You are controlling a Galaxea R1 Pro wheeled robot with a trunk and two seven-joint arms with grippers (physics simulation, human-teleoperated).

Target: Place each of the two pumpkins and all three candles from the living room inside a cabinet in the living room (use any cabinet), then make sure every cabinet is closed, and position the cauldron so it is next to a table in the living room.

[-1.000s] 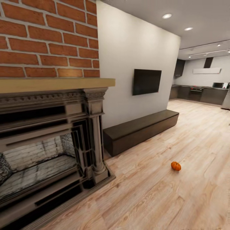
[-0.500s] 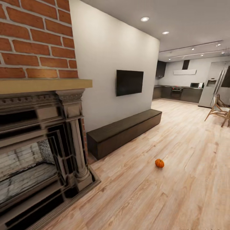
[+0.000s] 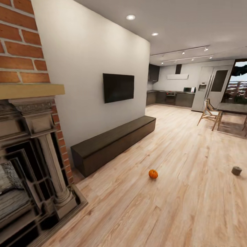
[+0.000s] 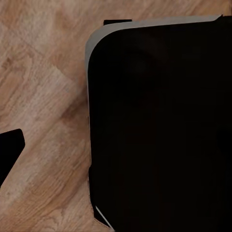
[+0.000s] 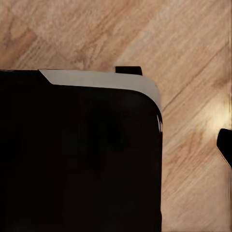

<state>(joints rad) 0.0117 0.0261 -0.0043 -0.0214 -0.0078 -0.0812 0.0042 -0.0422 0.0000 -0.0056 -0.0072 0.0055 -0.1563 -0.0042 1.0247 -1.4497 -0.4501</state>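
The pumpkin (image 3: 153, 174) is small, orange and slightly flattened, with a short dark stem on top; it sits alone on the wooden floor (image 3: 192, 206), apart from the front of the cabinet (image 3: 113, 142). The cabinet is a long, low dark-brown unit set against the white wall (image 3: 89, 68), its plain fronts flush with no gap visible. A black television (image 3: 118, 87) hangs on the wall above it. At the left of the head view stands an ornate dark fireplace (image 3: 31, 164) under a pale mantel and red brickwork. A small grey-brown stub-shaped object (image 3: 236, 170) rests on the floor toward the right, well apart from the pumpkin; its identity cannot be told. Farther back are a wooden chair (image 3: 209, 115), a dark kitchen run and a pale refrigerator (image 3: 209, 87). The floor is light plank wood with visible grain. Each wrist view shows a black rounded robot body panel (image 4: 159, 125) over the same planks, with a dark tip at the frame edge; whether either pincer is open or closed cannot be told.
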